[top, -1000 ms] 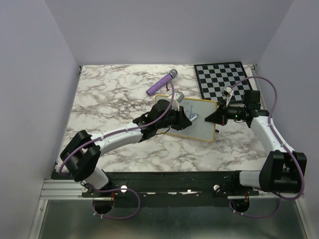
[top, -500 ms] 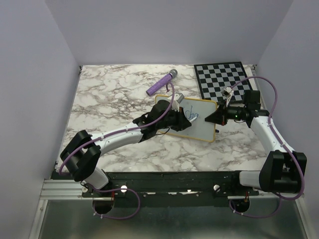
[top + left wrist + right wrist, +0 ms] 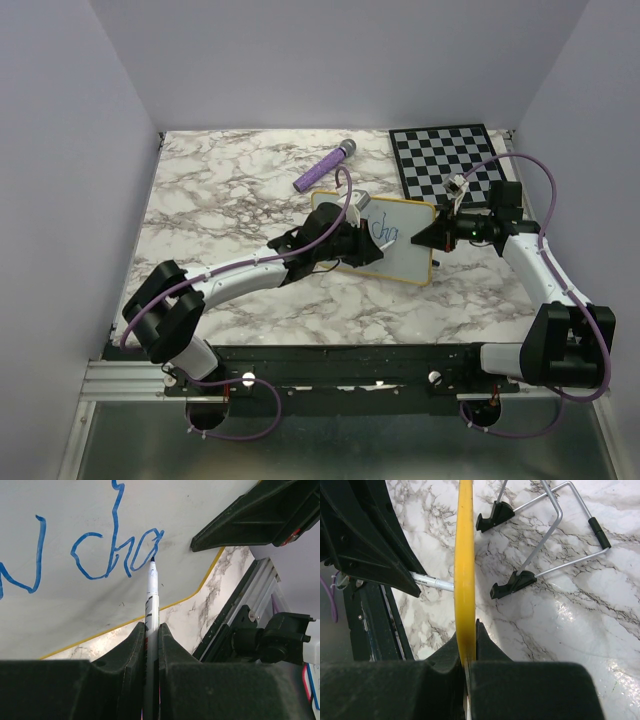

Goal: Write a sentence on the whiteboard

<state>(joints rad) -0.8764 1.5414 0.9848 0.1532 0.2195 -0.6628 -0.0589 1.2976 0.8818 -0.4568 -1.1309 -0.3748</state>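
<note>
Left wrist: left end effector clenched on thin white marker, tip at blue "cha" lettering on small yellow-framed whiteboard on marble worktop. The right end effector pinches its edge. Keep light, even pressure.

Items counted in this scene. There was 1 whiteboard, and it carried 1 line of blue lettering. There was also 1 marker pen, 1 purple cylinder, 1 checkered board, 1 wire stand and 1 marble table. Of my own parts I counted 2 arms, my left arm and my right arm. I also counted 2 grippers, my left gripper and my right gripper.
</note>
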